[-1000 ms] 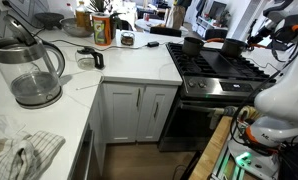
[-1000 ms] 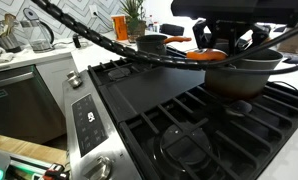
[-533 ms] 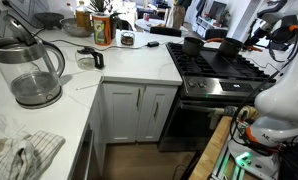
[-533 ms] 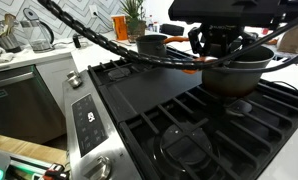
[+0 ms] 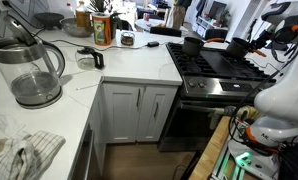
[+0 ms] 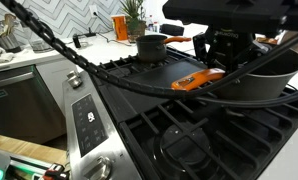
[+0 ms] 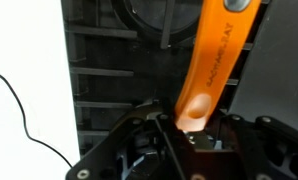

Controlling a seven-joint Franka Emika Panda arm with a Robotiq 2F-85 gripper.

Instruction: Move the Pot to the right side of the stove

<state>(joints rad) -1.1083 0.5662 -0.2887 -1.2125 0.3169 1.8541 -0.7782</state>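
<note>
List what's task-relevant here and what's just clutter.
Job in hand:
- Pot, its orange handle between the gripper jaws
- stove

Lying about:
- smaller pot
- glass kettle
- cloth

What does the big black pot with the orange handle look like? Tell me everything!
The pot is wide and round with straight, dark, metal-looking sides. A long, flat orange handle with small lettering sticks out from one side. The gripper is closed around that handle. The pot looks tilted over the black grates of the stove, at the far side. Its inside is hidden, and I cannot tell whether its bottom touches the grates.
</note>
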